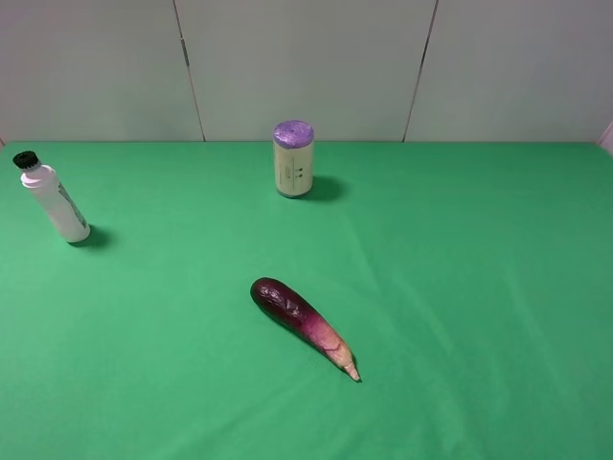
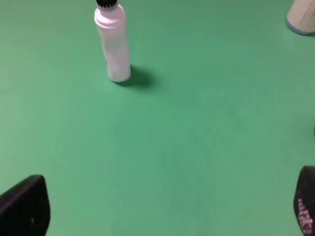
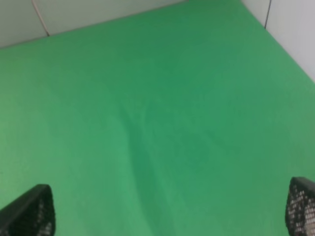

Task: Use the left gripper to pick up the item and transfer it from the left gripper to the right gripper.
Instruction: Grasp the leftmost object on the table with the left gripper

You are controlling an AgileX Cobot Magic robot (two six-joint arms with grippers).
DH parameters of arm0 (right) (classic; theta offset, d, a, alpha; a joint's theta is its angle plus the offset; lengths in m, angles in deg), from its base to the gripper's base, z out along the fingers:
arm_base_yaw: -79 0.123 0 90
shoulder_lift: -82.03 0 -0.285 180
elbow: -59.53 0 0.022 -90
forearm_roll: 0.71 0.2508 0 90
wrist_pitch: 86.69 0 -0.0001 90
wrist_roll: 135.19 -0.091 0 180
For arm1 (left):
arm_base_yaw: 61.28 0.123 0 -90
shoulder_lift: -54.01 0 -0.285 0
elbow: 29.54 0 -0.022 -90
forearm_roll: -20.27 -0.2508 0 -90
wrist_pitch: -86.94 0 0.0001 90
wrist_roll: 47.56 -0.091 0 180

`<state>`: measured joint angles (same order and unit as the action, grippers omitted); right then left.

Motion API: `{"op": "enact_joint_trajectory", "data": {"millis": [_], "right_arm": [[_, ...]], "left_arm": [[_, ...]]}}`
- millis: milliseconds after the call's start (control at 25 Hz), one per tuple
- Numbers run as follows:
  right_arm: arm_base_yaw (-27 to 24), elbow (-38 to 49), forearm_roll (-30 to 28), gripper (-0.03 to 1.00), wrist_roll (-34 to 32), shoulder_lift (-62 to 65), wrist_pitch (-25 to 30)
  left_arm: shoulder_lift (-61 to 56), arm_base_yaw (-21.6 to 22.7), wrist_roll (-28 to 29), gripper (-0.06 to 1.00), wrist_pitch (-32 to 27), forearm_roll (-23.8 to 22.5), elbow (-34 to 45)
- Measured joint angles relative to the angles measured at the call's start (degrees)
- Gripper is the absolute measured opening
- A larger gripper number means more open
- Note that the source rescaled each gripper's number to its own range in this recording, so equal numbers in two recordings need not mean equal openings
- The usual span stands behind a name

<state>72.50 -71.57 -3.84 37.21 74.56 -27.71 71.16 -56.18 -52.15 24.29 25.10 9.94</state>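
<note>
1. Left gripper (image 2: 165, 206): it is showing only in its own wrist camera. Two black fingertips (image 2: 24, 209) are sitting at opposite edges of the picture. They are spread wide, released and gripping nothing, and are hanging over bare green cloth (image 2: 197, 147).

2. Right gripper (image 3: 165, 209): it too is showing only in its own wrist camera. Its dark, mesh-patterned fingertips (image 3: 301, 206) are standing wide apart, released and empty. They are hanging over a creased stretch of the cloth that is running back to the wall (image 3: 74, 12).

3. Eggplant (image 1: 302, 324): this is serving as the landmark. It is lying on its side near the middle of the cloth. Its dark purple thick end is pointing away and to the left, and its pale pointed tip is pointing toward the near edge and to the right.

4. Bottle (image 1: 55, 199): it is slim and white with a black cap. It is standing on its base, cap up, far to the left of the eggplant and somewhat beyond it, well apart and touched by nothing. The left gripper is facing it across open cloth. Its label is showing what may be grey-green print, too small to read.

5. Can (image 1: 294, 159): it has a cream body and a purple lid. It is standing upright beyond the eggplant, roughly in line with the thick end, well apart from it.

6. Wall: its pale panels with thin seams are rising beyond the eggplant, just past the can.
</note>
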Motion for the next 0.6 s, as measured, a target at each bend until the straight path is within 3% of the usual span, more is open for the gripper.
{"op": "enact_joint_trajectory", "data": {"millis": [600], "right_arm": [[0.00, 0.00, 0.00, 1.00, 0.00, 0.00, 0.00]], "left_arm": [[31.71, 0.00, 3.42, 1.00, -3.83, 0.00, -20.16]]}}
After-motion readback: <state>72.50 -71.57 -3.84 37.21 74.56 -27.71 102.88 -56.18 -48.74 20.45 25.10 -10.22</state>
